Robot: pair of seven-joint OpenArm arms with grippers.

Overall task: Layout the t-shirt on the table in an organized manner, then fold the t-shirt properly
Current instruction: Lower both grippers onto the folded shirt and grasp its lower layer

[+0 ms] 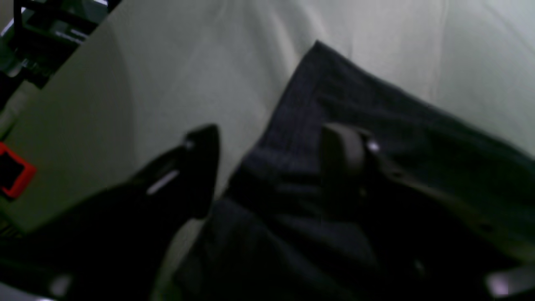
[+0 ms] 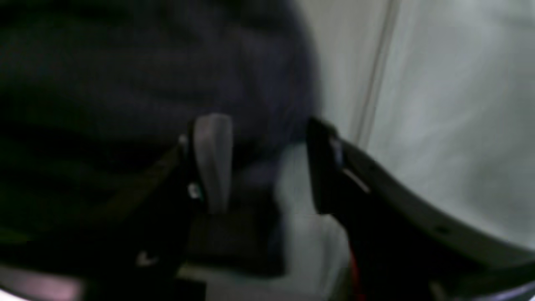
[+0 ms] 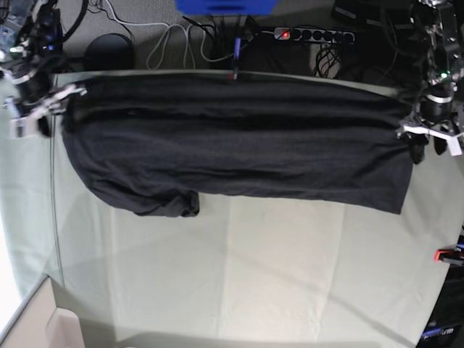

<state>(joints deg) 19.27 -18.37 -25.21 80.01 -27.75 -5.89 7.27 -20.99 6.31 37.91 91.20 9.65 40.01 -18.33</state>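
The black t-shirt [image 3: 239, 145] lies stretched in a long band across the far half of the table [image 3: 254, 275], with a bunched sleeve [image 3: 170, 204] sticking out toward the front. My left gripper [image 3: 428, 147] stands open at the shirt's right end. In its wrist view the left gripper [image 1: 271, 146] has its jaws wide apart over a corner of the t-shirt [image 1: 376, 125]. My right gripper [image 3: 36, 116] is open at the shirt's left end. The right wrist view shows the right gripper [image 2: 267, 154] straddling the edge of the t-shirt [image 2: 125, 62], nothing pinched.
A red clamp [image 3: 448, 255] sits on the table's right edge and shows as the red clamp [image 1: 14, 175] in the left wrist view. Behind the far edge lie cables and a power strip [image 3: 304, 34]. A pale box [image 3: 43, 322] stands at the front left corner.
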